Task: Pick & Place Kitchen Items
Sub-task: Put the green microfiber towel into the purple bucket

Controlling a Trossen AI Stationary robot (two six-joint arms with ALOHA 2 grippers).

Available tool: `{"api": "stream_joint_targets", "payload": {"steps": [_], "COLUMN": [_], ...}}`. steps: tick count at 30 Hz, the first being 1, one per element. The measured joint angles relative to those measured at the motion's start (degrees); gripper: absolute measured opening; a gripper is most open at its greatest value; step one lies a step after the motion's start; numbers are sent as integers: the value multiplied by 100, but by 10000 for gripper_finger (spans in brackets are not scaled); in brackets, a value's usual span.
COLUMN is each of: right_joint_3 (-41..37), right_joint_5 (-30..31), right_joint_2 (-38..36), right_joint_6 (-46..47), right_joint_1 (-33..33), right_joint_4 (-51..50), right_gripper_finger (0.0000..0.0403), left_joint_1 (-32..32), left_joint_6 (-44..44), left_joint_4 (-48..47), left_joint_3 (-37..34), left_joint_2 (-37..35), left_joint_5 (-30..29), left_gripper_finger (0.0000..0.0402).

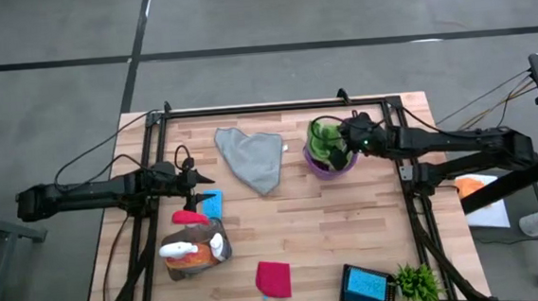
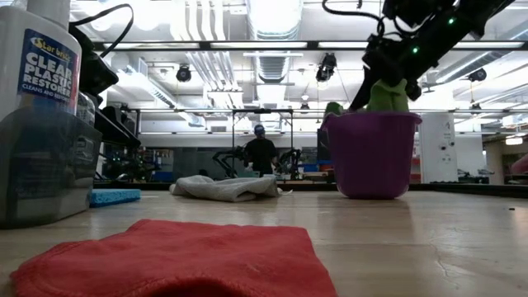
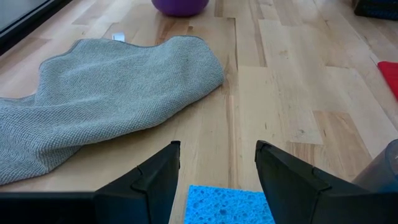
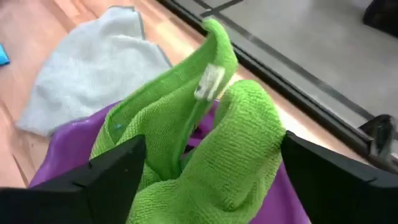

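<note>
The green cloth (image 4: 205,130) sits bunched in the purple bowl (image 1: 332,165) at about 1 o'clock on the tabletop (image 1: 352,249), its folds standing up above the rim. The right end effector (image 1: 349,135) hangs over it with fingers spread wide on either side of the folds, gripping nothing. The cloth looks soft, light and limp; it should hold no shape, so any raised fold would be the place to pinch.

The grey cloth (image 1: 250,156) lies crumpled at 12 o'clock, equally floppy; its thick crumpled ridge probably offers the best bite. The left end effector (image 1: 200,179) hovers at 9 o'clock, fingers parted and empty, just above a blue sponge (image 3: 230,205). That sponge looks light and squashy, best taken across its narrow sides. The red cloth (image 1: 272,279) lies flat at 6 o'clock.
</note>
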Motion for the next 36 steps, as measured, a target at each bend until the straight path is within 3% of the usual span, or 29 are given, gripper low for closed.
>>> {"api": "stream_joint_targets", "payload": {"steps": [4, 12, 36], "right_joint_3": [14, 86, 143], "right_joint_5": [128, 122, 76], "right_joint_2": [-197, -521, -425], "right_joint_6": [4, -16, -327], "right_joint_1": [83, 83, 83], "right_joint_4": [-76, -54, 62], "right_gripper_finger": [395, 362, 361], "left_joint_1": [0, 0, 2], "left_joint_6": [1, 1, 2], "left_joint_4": [1, 0, 0], "left_joint_3": [0, 0, 0], "left_joint_2": [-1, 0, 0], "left_joint_5": [0, 0, 0], "left_gripper_finger": [214, 214, 214]}}
